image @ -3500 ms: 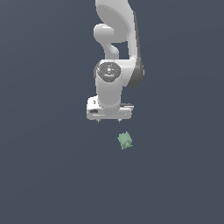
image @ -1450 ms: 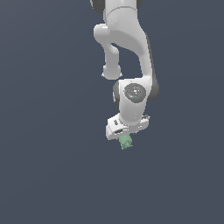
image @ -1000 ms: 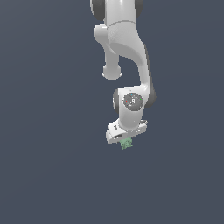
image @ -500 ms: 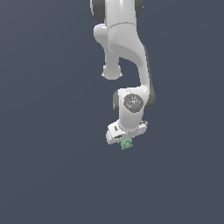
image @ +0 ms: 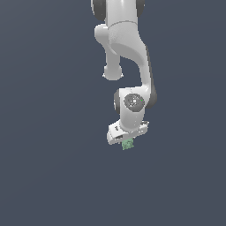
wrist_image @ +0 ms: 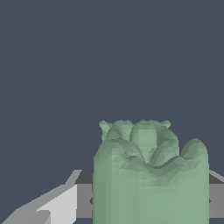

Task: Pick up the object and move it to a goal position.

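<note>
The object is a tiny pale green lumpy block with small bumps, held just off the dark grey floor just under the white arm's hand. My gripper points down over it, with the fingers hidden behind the hand and the object in the exterior view. In the wrist view the object fills the space between the two fingers, whose dark pads lie against both of its sides. The gripper is shut on the object, which is just starting to rise off the floor.
A flat dark grey floor lies all around. The white arm rises above the gripper toward the top of the exterior view.
The hand came down from well above onto the object and has stayed nearly still for the last second. The object has just risen slightly with the hand.
</note>
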